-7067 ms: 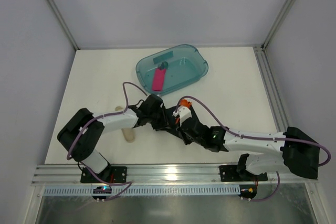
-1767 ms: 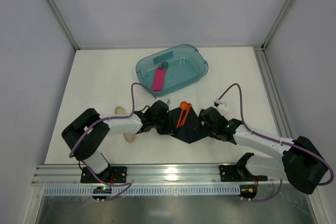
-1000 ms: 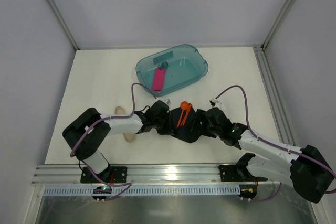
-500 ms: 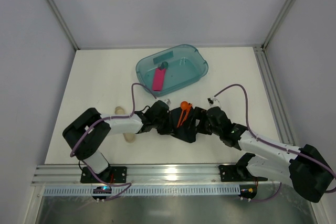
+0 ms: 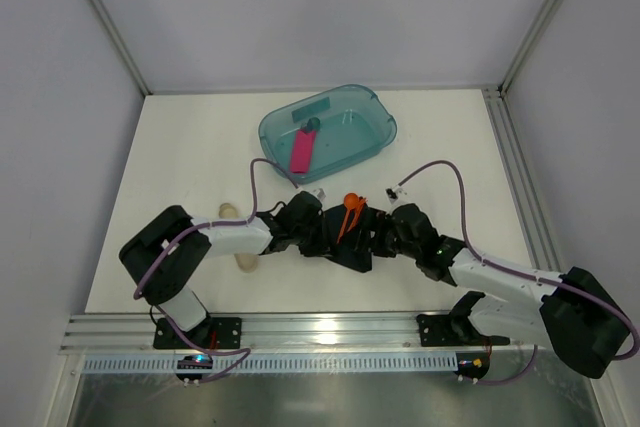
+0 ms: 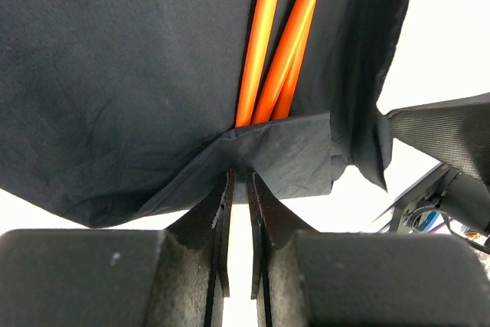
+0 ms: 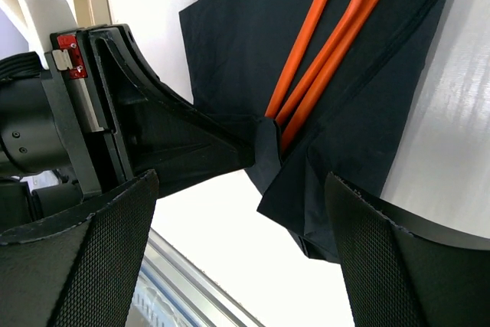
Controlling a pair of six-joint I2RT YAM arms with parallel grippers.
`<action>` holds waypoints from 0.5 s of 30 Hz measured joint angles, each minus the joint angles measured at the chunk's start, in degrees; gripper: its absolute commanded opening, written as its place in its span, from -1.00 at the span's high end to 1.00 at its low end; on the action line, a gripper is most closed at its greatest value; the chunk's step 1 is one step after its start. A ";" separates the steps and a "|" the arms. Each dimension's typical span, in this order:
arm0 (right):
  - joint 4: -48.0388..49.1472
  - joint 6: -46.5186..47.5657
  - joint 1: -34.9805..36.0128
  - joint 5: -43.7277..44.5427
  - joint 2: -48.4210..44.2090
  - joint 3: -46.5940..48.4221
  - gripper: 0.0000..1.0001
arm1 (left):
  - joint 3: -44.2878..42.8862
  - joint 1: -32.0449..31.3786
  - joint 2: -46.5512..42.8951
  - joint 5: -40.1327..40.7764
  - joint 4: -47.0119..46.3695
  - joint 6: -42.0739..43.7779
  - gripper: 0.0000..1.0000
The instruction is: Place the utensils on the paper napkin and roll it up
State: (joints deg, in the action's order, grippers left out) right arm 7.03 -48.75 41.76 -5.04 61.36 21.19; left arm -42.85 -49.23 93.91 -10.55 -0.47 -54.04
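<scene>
The black paper napkin lies in mid-table, with the orange utensils on it, their heads sticking out past its far edge. My left gripper is shut on a folded near corner of the napkin, just below the ends of the utensils' handles. My right gripper stands open at the napkin's right side. In the right wrist view its fingers straddle a lower corner of the napkin without touching it. The utensils run up across the sheet.
A teal tub at the back holds a pink bar. A pale beige tube lies beneath the left arm. An aluminium rail runs along the near edge, and grey walls close in the sides.
My right gripper has slid left, closer to the napkin's right edge, and has opened. The left gripper keeps its pinch on the napkin corner without moving.
</scene>
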 measured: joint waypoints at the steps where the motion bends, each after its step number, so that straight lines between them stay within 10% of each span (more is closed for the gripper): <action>1: 0.46 0.22 0.00 -0.39 0.52 0.00 -0.78 | 0.00 0.00 0.00 0.00 -0.02 -0.02 0.71; 15: -3.61 4.90 0.00 3.93 1.81 0.02 -0.65 | 0.00 0.00 0.00 0.04 0.02 -0.26 0.71</action>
State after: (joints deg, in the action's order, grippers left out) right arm 3.42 -43.86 41.76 -1.10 63.18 21.21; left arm -42.85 -49.23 93.91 -10.50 -0.45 -54.30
